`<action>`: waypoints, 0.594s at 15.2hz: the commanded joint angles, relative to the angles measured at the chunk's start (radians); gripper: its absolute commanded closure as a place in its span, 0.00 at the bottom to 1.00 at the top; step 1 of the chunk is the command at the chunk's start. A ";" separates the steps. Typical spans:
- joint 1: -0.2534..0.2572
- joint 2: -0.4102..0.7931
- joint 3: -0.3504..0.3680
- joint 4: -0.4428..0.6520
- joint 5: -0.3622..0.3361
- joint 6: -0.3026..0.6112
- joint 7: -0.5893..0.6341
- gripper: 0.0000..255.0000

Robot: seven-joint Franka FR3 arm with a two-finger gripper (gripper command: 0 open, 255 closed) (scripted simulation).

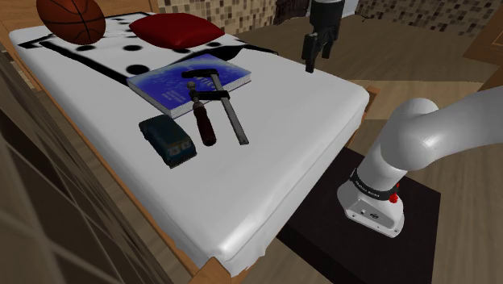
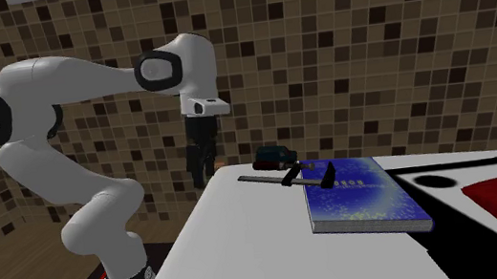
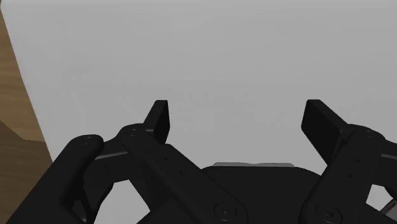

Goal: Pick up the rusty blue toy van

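Reach step, I judged: the black claw [image 1: 311, 58] hung released above the white bed's [image 1: 282, 149] edge, well apart from the dark blue boxy toy van [image 1: 167, 139]. Next it needed to cross over and descend.

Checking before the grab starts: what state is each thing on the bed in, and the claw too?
claw: open, empty, above the bed
toy van: upright on the bed, not held
book: closed, lying flat
clamp: lying partly on the book
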 commanded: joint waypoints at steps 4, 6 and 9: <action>0.031 0.034 0.056 0.005 0.039 0.044 0.045 0.00; 0.051 0.061 0.093 0.013 0.063 0.074 0.074 0.00; 0.076 0.108 0.150 0.032 0.092 0.119 0.118 0.00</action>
